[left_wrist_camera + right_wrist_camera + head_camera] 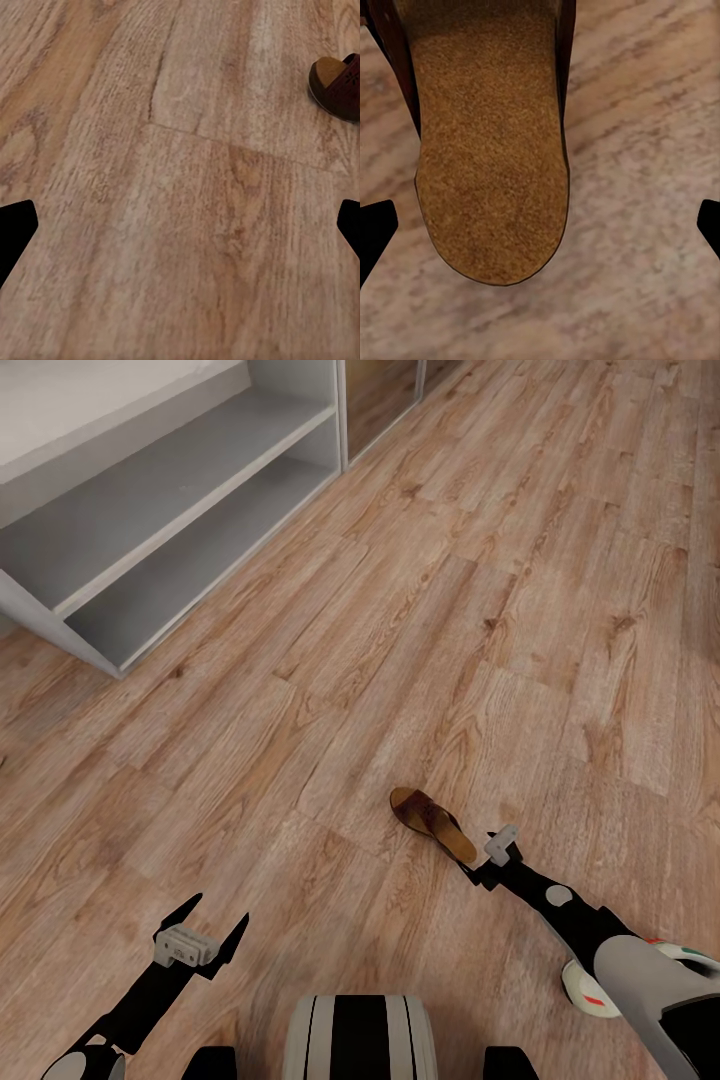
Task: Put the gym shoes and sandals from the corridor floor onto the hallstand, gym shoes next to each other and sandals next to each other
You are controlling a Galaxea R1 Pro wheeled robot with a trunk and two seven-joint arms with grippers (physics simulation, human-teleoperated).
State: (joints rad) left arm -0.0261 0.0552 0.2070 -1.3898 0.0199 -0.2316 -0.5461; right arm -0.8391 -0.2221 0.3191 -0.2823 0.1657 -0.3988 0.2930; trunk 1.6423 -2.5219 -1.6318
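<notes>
- Brown sandal (433, 823) flat on wood-plank corridor floor (420, 620), heel just beside right gripper (487, 865), fingers apart.
- Left gripper (200, 932) spread, holding nothing.
- Gym shoe (590, 988) behind right arm.
- Grey hallstand (150, 530) well apart.

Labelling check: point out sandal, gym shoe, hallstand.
sandal (433, 823), head view, on its brown strap.
gym shoe (585, 988), head view, white toe beside the right arm.
hallstand (170, 490), head view, on its upper shelf.

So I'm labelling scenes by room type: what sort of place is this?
Probably a home corridor or entryway: wood-plank floor, a low grey shoe rack with open shelves, and a brown sandal lying on the floor beside a white gym shoe.
</notes>
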